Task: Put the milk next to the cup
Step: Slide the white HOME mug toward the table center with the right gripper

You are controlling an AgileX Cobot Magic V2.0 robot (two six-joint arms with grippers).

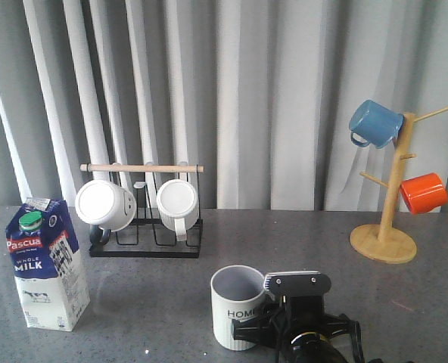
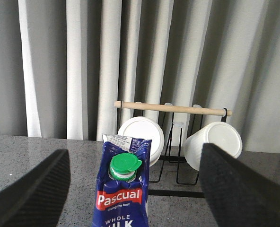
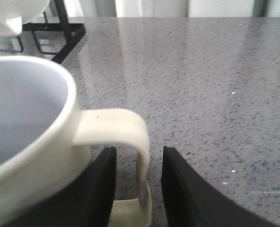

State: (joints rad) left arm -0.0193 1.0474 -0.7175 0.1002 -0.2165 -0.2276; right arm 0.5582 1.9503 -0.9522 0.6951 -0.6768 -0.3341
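The milk (image 1: 46, 265) is a blue-and-white carton with a green cap, standing upright at the table's front left. In the left wrist view the milk (image 2: 123, 194) stands between the widely spread fingers of my left gripper (image 2: 134, 152), which is open and touches nothing. The cup (image 1: 235, 306), cream-white with "HOME" on its side, stands upright at the front centre. My right gripper (image 1: 258, 327) is at its handle. In the right wrist view the handle (image 3: 130, 132) of the cup (image 3: 26, 118) sits between the fingers of the right gripper (image 3: 139, 152), with a gap on each side.
A black wire rack (image 1: 144, 236) with a wooden bar holds two plain white mugs (image 1: 105, 204) (image 1: 177, 203) behind the milk. At the back right, a wooden mug tree (image 1: 390, 219) carries a blue mug (image 1: 375, 123) and an orange mug (image 1: 423, 193). A grey curtain hangs behind the table.
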